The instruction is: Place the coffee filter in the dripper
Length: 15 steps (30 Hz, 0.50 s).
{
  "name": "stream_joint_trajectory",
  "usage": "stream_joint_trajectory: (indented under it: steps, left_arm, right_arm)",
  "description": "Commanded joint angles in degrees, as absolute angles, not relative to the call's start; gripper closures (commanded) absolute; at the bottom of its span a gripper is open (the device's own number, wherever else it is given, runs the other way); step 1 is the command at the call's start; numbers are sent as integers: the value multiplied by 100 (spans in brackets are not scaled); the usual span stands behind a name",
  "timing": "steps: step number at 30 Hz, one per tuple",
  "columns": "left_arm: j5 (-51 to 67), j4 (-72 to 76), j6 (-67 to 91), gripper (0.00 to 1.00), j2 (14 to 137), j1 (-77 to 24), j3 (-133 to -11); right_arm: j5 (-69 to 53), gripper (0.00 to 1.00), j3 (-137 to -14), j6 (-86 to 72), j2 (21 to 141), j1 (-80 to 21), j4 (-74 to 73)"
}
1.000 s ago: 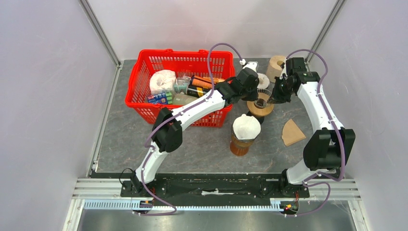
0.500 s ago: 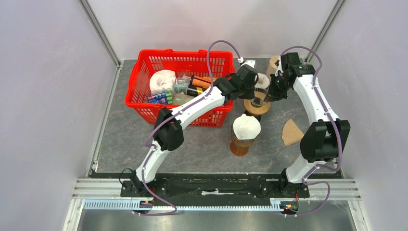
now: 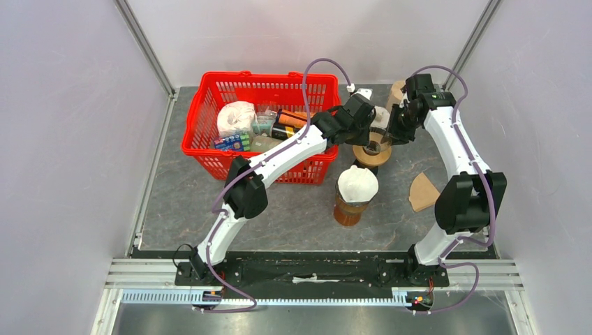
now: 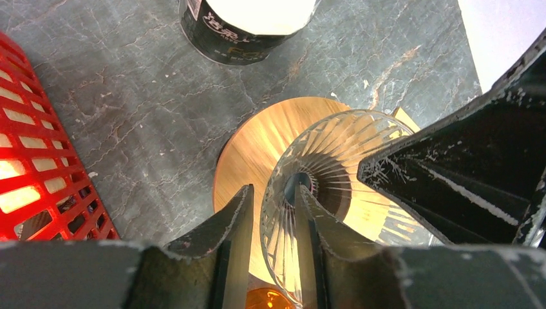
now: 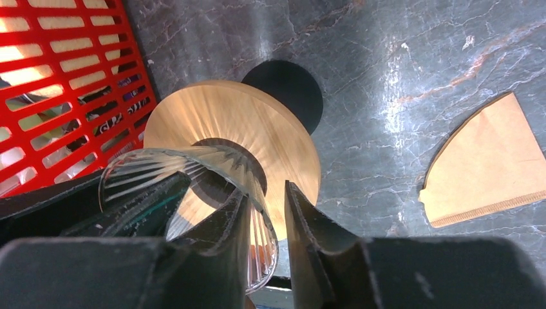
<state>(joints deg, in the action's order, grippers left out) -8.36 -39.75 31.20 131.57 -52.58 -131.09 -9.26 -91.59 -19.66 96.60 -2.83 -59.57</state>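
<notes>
the left gripper point(image 4: 273, 193) and right gripper point(image 5: 264, 193) each release the glass dripper point(image 4: 341, 148) rim. the brown filter point(image 5: 489, 161) lies flat on the table point(image 5: 386, 64) nearby, untouched, so nothing is placed yet.

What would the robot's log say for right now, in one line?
left hand: releasing dripper rim | right hand: releasing opposite rim | filter: flat on table | dripper: empty
</notes>
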Motion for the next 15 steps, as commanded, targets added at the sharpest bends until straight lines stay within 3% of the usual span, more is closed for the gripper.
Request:
stream_joint_trajectory:
  steps: [1, 11, 15]
  left_arm:
    - [-809, -4246, 2852, 62, 13090, -5256, -13348]
    - [-762, -4200, 2849, 45, 12958, -5221, -13549]
    - [-782, -4192, 2820, 37, 12826, -5215, -13558]
  right_arm:
    - [-844, 66, -9313, -2247, 9463, -278, -5512]
    - [-839, 52, -9647, -2347, 9241, -274, -5476]
    - [-906, 41, -9663, -2318, 9064, -265, -5453]
